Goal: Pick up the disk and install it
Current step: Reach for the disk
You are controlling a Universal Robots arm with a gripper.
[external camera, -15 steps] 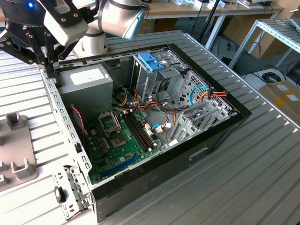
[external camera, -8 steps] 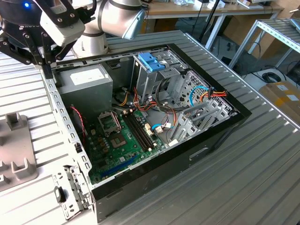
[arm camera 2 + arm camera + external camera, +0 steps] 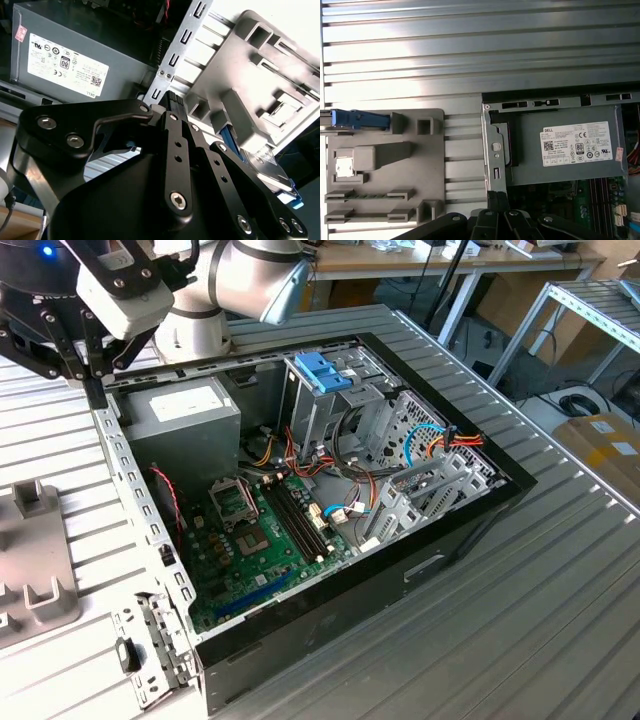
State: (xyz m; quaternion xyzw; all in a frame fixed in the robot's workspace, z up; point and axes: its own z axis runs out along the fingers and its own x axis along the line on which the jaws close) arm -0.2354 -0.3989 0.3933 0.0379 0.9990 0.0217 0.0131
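The case [image 3: 470,502] is set amid the table [image 3: 560,630]; the holder [image 3: 45,595] is laid beside it, towards the table's edge at the exterior view's left; the disk [image 3: 357,119] is slotted into the holder's side away from the case.

Bright, even light, glare on ribbed table [image 3: 470,50]

Disk [image 3: 355,120] slotted in grey holder [image 3: 427,170]

You're def in a robotics lab/workshop, not an office or home. There's a slatted metal bench [image 3: 560,620] w/ an opened PC tower [image 3: 400,590] on it and a robot arm [image 3: 240,280] over it. Grey parts fixture [image 3: 40,590] sits alongside, w/ work tables [image 3: 400,262], a metal rack [image 3: 600,315] and a cardboard box [image 3: 605,445] in the bg.
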